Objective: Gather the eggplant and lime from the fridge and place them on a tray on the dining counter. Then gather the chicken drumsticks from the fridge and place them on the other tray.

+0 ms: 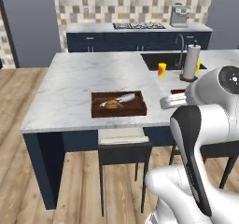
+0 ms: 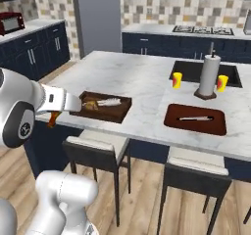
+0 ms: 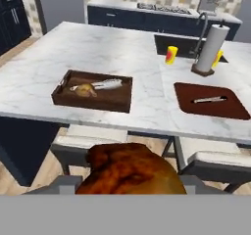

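A browned chicken drumstick [image 3: 128, 170] sits right up against the camera in the hand view, between the finger tips of the hand [image 3: 130, 186], which pinches it; in the right base view the same drumstick [image 2: 53, 118] hangs as a small brown shape under the end of the arm, off the near left edge of the counter [image 2: 142, 82] and above the floor. The hand is short of the counter, and the held drumstick lies nearer the camera than everything on the marble top. On that top, a dark wooden tray [image 3: 93, 99] stands near the front edge and carries another golden piece of chicken [image 3: 84, 89] with a pale long object beside it, too blurred to name. To its right lies a flat reddish-brown tray [image 3: 211, 106] with a slim grey item on it that is too small to identify. Behind that tray a paper towel roll [image 3: 212, 48] stands upright on a stand, with a yellow cup [image 3: 171, 55] on its left beside the sink [image 3: 176, 45]. Stools [image 2: 95, 151] are tucked under the front of the counter.
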Motion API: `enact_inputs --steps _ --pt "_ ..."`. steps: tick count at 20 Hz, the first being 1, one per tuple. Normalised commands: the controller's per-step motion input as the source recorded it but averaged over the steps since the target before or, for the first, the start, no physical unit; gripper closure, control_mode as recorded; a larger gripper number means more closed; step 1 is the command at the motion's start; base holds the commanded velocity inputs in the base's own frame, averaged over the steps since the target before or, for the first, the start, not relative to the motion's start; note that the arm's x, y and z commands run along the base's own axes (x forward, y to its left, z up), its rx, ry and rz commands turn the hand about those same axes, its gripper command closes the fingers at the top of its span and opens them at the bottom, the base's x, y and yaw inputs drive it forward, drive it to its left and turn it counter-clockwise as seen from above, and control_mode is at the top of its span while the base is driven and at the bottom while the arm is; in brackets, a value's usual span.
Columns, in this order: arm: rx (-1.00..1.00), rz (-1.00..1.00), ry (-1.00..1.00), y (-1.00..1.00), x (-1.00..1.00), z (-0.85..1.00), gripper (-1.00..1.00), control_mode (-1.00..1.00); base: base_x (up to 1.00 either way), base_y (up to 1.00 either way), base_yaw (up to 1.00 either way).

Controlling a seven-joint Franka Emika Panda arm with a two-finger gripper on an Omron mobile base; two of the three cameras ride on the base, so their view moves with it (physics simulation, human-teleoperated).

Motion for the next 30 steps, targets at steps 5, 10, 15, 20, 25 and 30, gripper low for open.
enact_inputs --steps 5,10,15,20,25,30 --pt "0.0 0.0 0.0 0.0 0.0 0.0 1.0 1.0 0.55 0.61 -0.4" --pt "0.0 0.0 0.0 0.0 0.0 0.0 1.0 1.0 0.64 0.43 -0.3" --pt "0.0 0.0 0.0 0.0 0.0 0.0 1.0 1.0 0.64 0.27 -0.24" --pt "0.0 0.0 0.0 0.0 0.0 0.0 1.0 1.0 0.55 0.48 -0.14" --pt "0.0 0.0 0.25 0.61 0.13 -0.71 1.0 -1.0 0.0 0.0 0.0" --pt "0.02 0.0 0.23 0.34 0.76 -0.59 1.0 -1.0 0.0 0.0 0.0"
